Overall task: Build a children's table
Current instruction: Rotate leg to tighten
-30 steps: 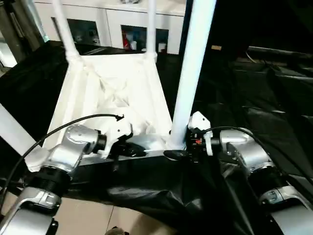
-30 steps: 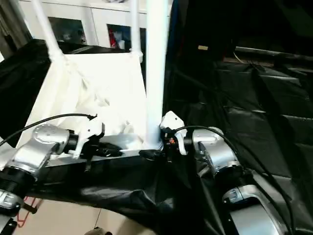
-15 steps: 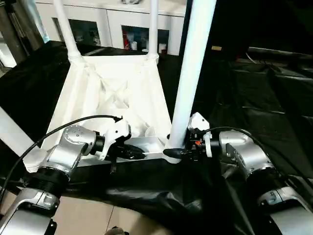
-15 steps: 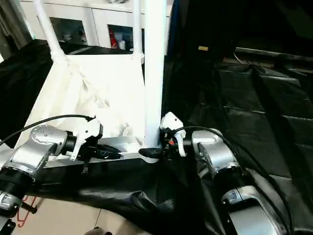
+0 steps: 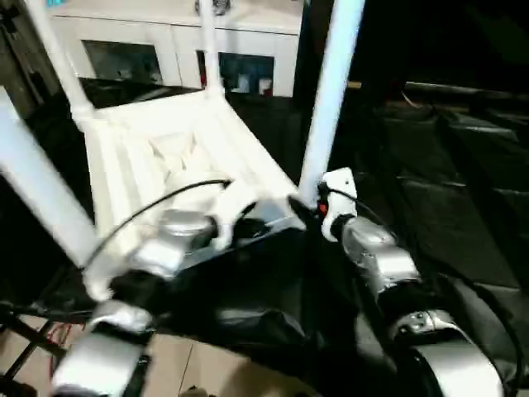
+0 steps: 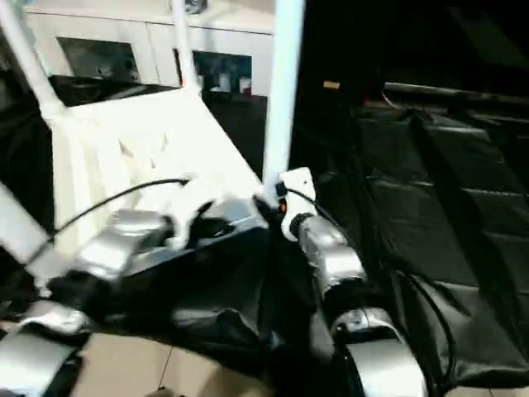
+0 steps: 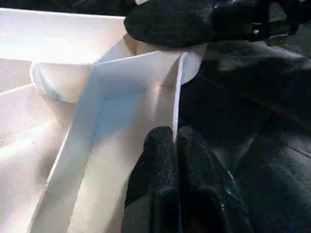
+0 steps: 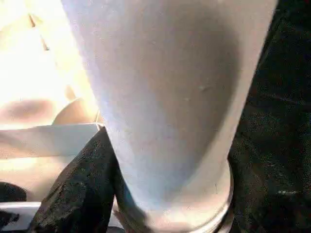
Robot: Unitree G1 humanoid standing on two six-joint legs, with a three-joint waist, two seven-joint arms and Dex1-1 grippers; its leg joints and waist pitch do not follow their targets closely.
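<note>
**Children's table, upturned, legs fitted**

Children's table (image 5: 178, 149) — white plastic, lying ribbed underside up on black sheeting (image 5: 463, 215), legs standing upward. Left gripper (image 7: 176, 145) — fingers clenched together, tips against the near rim wall beside a corner socket. Right gripper (image 5: 304, 208) — at the base of the near right leg (image 5: 331, 91), one black finger (image 8: 80, 194) pressed to its side; grasp cannot be confirmed. White cabinet (image 5: 173, 50) behind.

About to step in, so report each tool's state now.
Left tool: shut on the table top's rim.
Right tool: around the near leg; grip cannot be told.
</note>
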